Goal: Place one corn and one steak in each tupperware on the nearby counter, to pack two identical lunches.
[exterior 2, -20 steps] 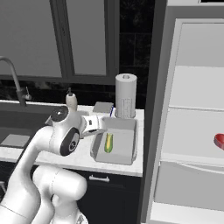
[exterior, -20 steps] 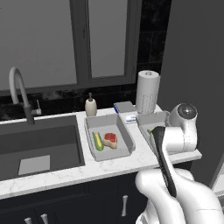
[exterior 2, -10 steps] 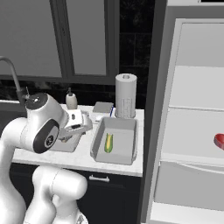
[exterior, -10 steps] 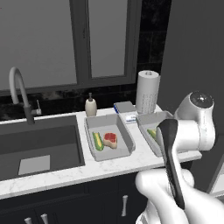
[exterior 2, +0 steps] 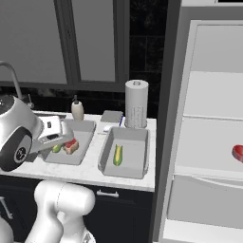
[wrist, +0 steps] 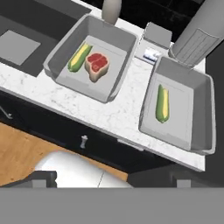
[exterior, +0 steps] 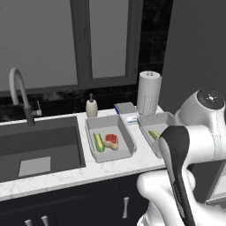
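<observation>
Two light-grey rectangular plastic tubs with sloping walls sit side by side on the white marbled stone table (exterior: 66,175). The left tub (wrist: 70,74) holds a yellow-green cob of corn (wrist: 80,57) with a red, pale-rimmed steak (wrist: 97,64) touching its side, so that lunch looks complete. The right tub (wrist: 197,131) holds a single cob (wrist: 162,104) lying lengthwise on its floor, with no steak. The one steak left to fetch seems to be the red piece (exterior 2: 238,153) on a shelf of the open white fridge (exterior 2: 209,95), well off to the right of the table.

The jaws are spread wide and carry nothing. They hang above and in front of the table's edge, both tubs lying below and ahead of them, the filled one to their left and the half-filled one to their right; the fridge steak is far off to their right.

That steak will probably handle as a flat, light, fairly firm slab. It is thin, so a pinch across its narrow width from above seems best, taken near the middle so it hangs level; a grip at one end would likely let it swing or slip out. Its smooth surface may be slick, so the fingers should close fully before lifting. The shelf above it leaves little headroom, so reaching in low from the front is the likely approach. The tubs look light and could slide if nudged on release.

Behind the tubs stand a white paper-towel roll (exterior: 148,92), a small soap bottle (exterior: 92,107) and a grey box (exterior: 126,108).
</observation>
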